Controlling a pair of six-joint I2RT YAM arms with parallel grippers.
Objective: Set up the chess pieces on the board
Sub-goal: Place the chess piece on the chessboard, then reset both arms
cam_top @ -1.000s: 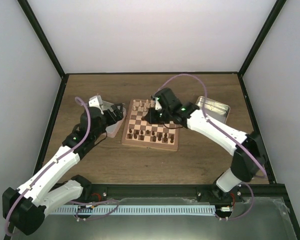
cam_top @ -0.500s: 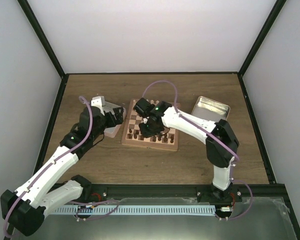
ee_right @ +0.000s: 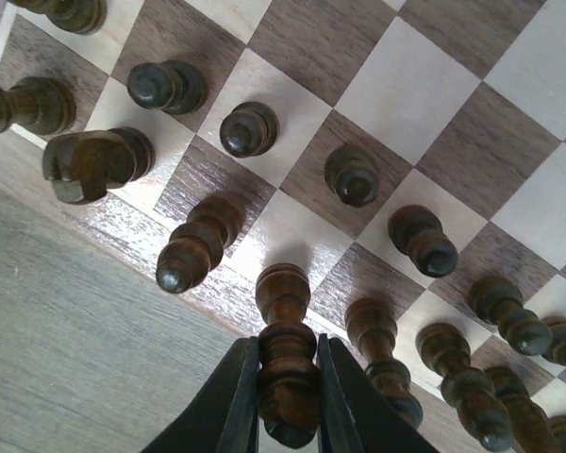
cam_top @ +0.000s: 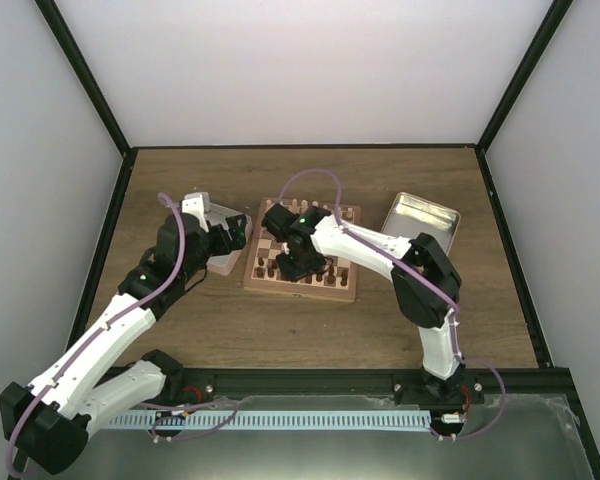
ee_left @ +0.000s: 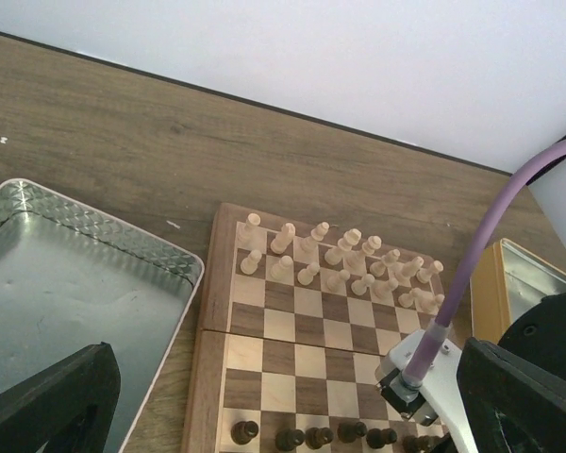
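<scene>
Well, the right gripper (ee_right: 286, 351) is clamped on a dark chess piece (ee_right: 285, 389), others standing on the board (ee_right: 396, 75) beyond its fingertips; the left gripper (ee_left: 283, 396) gapes empty.

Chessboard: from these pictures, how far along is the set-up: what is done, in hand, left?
Done: pale pieces stand in two far rows of the board; most dark pieces stand in the near rows. In hand: the right tool is shut on one dark piece above the near edge; the left tool hangs open. Left: setting that piece down.
</scene>
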